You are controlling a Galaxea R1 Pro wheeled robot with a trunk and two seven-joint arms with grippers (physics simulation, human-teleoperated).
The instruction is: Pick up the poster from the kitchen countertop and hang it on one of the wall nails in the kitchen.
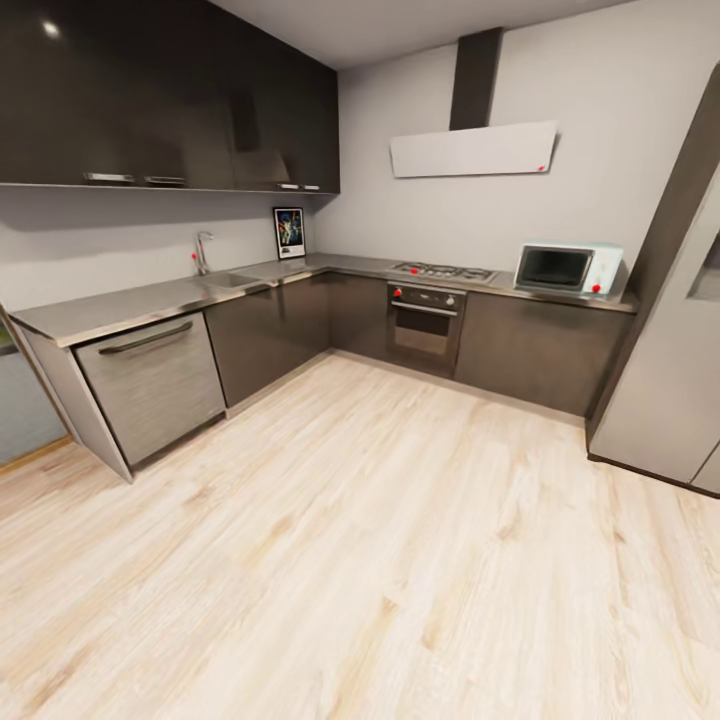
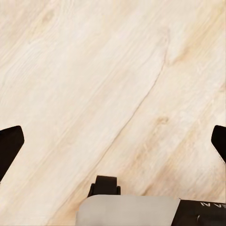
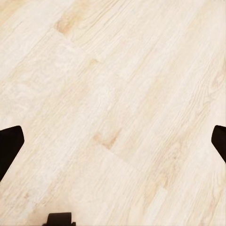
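Where the kitchen countertop (image 1: 150, 300) turns its corner, the poster (image 1: 289, 233) upright against the wall (both grippers (image 2: 113, 141) (image 3: 113, 141) spread, empty).

A microwave (image 1: 567, 268) is seen beside a gas hob (image 1: 443, 270), above an oven (image 1: 426, 326); pale wood flooring (image 1: 380, 540) is laid throughout.

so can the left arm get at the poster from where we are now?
Probably not. The poster stands at the countertop's far corner, across open wood floor. The left tool points down at the floor, fingers spread wide, holding nothing. The base likely has to drive closer.
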